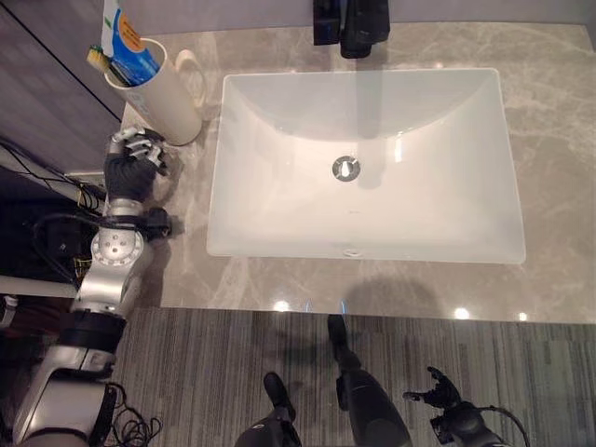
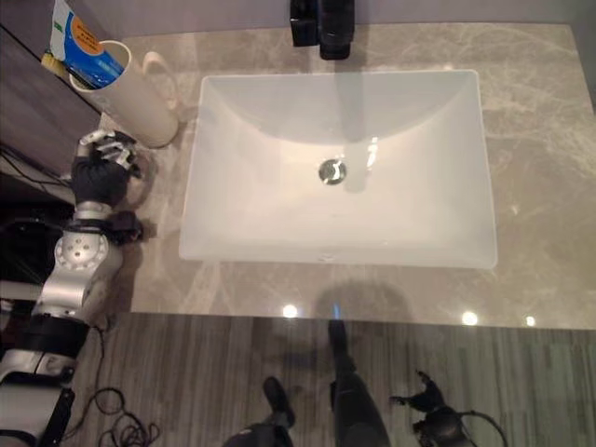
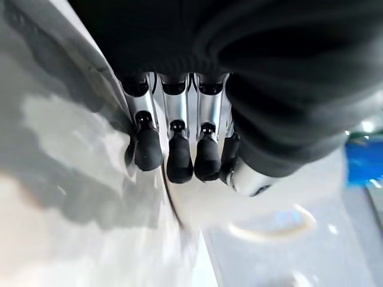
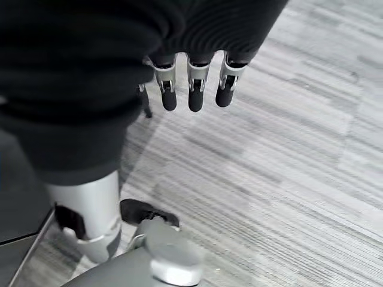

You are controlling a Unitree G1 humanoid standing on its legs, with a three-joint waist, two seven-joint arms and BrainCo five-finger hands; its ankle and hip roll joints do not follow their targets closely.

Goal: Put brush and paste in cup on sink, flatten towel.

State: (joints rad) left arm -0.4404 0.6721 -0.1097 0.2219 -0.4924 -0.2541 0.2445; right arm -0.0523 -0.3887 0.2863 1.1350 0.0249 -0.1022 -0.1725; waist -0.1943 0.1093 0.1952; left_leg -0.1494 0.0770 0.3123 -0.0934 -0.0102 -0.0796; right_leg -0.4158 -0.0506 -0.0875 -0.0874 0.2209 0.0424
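A cream cup (image 1: 166,98) with a handle stands on the counter's far left corner, beside the sink (image 1: 220,244). A blue toothpaste tube (image 1: 130,51) and a brush (image 1: 97,60) with a yellow-green end stick out of it. My left hand (image 1: 128,172) rests on the counter just in front of the cup, its fingers (image 3: 179,158) closed and holding nothing. In the left wrist view the cup (image 3: 206,206) shows close past the fingertips. My right hand (image 1: 442,396) hangs low over the floor, its fingers (image 4: 194,98) loose and empty.
A white rectangular basin fills the middle of the grey marble counter (image 1: 559,121), with a dark faucet (image 1: 358,28) at its back edge. Bare counter lies to the right of the basin. Striped grey flooring (image 1: 205,372) runs in front.
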